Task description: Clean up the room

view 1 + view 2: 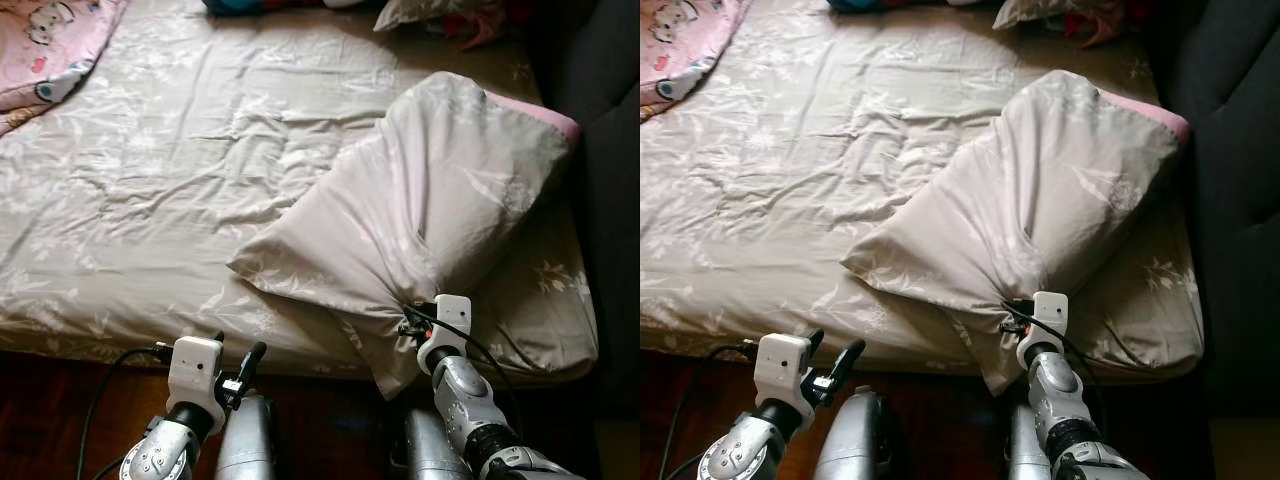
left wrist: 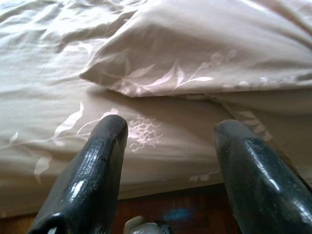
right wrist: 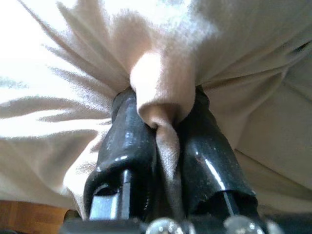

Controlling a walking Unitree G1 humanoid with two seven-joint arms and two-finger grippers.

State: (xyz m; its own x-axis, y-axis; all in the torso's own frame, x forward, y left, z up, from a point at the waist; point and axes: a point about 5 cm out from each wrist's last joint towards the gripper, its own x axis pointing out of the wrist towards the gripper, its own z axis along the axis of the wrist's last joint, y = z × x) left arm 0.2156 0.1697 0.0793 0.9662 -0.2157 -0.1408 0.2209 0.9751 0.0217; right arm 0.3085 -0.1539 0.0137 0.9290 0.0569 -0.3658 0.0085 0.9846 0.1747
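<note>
Two claws: right claw (image 3: 163, 131) pinches pillow (image 1: 420, 210) fabric, clear at wrist; left claw (image 2: 170, 146) agape over bedsheet (image 2: 53, 97).

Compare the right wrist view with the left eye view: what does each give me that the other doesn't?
Right wrist alone: the right tool pinching a bunched fold of the pillowcase between its fingers. Left eye alone: the whole pillow lying on the bed sheet, a pink blanket at the far corner, and the left tool open at the near bed edge. Both: the pillow's grey leaf-print fabric.
</note>
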